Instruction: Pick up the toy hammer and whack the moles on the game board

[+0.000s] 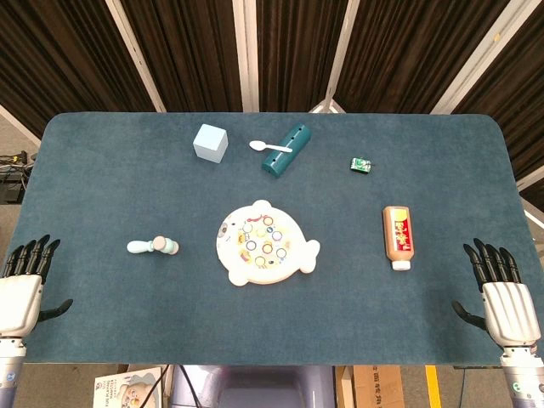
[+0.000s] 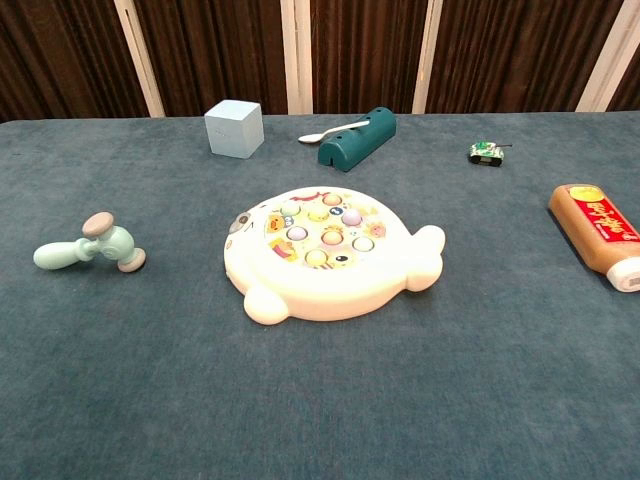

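A pale green toy hammer (image 1: pixel 153 247) (image 2: pixel 90 247) lies on its side on the blue cloth, left of the board. The cream, fish-shaped mole game board (image 1: pixel 265 243) (image 2: pixel 330 262) sits mid-table with several pastel moles on top. My left hand (image 1: pixel 24 285) hovers at the table's near left corner, fingers spread, holding nothing, well left of the hammer. At the near right corner my right hand (image 1: pixel 500 293) is likewise spread and empty. The chest view shows neither hand.
At the back stand a light blue cube (image 1: pixel 210 142) (image 2: pixel 234 128), a teal holder (image 1: pixel 286 149) (image 2: pixel 358 138) with a white spoon (image 1: pixel 269 147) on it, and a small green toy tank (image 1: pixel 361 165) (image 2: pixel 486 152). A brown bottle (image 1: pixel 398 237) (image 2: pixel 602 234) lies right of the board.
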Controlling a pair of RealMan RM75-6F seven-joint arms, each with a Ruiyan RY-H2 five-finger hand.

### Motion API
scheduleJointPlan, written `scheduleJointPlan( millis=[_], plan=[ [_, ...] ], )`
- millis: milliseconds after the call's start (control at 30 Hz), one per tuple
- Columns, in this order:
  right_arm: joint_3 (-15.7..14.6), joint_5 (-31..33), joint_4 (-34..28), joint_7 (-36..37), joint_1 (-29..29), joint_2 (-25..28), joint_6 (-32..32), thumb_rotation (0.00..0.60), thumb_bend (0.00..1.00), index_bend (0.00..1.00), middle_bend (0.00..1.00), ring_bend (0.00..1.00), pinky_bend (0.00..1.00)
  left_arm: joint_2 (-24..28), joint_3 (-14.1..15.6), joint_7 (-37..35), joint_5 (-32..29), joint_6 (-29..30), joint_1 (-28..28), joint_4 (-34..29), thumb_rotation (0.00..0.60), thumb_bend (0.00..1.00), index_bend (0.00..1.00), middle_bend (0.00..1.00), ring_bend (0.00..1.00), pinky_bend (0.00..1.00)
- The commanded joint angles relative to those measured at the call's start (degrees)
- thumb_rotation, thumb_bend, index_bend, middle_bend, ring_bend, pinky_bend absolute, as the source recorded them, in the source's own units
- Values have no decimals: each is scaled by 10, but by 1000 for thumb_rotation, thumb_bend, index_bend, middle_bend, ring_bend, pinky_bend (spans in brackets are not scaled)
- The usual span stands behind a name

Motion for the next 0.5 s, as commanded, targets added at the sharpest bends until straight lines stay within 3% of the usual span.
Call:
scheduleJointPlan(
  millis=[33, 500],
  plan=[
    [-1, -1, -1, 2, -1, 1, 0, 600, 191, 0, 0, 0, 0, 0, 0, 1, 1, -1, -1, 0, 600, 40, 0, 0, 0, 3],
    [-2, 2, -3, 6, -2, 5, -3, 600, 191, 0, 0, 0, 0, 4, -4, 1, -9, -23, -13, -11, 600, 40, 0, 0, 0, 4]
  ],
)
